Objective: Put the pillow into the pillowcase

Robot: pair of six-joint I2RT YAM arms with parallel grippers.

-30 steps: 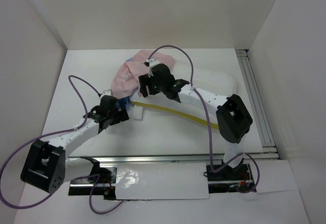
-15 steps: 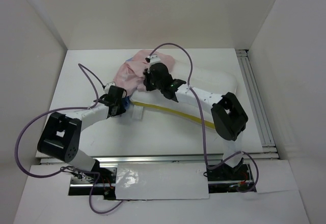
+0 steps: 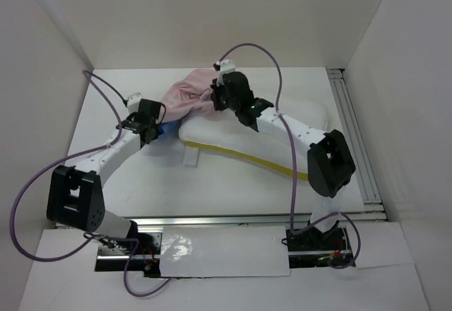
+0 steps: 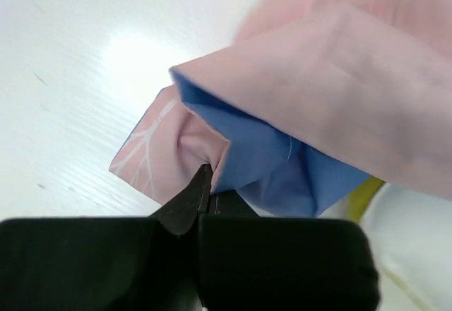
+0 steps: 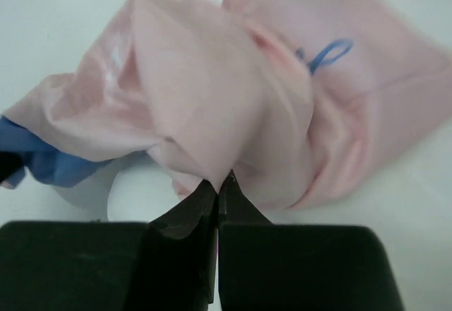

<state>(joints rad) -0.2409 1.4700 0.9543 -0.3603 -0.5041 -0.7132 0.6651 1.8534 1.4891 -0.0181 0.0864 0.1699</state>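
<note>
The white pillow (image 3: pixel 244 140), edged with a yellow seam (image 3: pixel 275 166), lies across the middle of the table. Over its far left end lies the bunched pillowcase (image 3: pixel 185 100), pale pink with a blue fold. My left gripper (image 3: pixel 158 128) is shut on the case's lower left edge, and the left wrist view shows the fabric (image 4: pixel 339 92) pinched at its tips (image 4: pixel 207 175), with the pillow (image 4: pixel 420 244) at the lower right. My right gripper (image 3: pixel 216 99) is shut on a pink fold at the case's right side; the right wrist view shows the pillowcase (image 5: pixel 233 92) rising from its tips (image 5: pixel 221 181).
White enclosure walls close in the table on the left, back and right. A metal rail (image 3: pixel 353 134) runs along the right side and another (image 3: pixel 212 220) along the near edge. A small white tab (image 3: pixel 191 157) sticks out from the pillow's front. Purple cables loop over both arms.
Both grippers have closed on the pillowcase. Both have moved away from the bases, the left one also leftward, drawing the fabric out wider.
</note>
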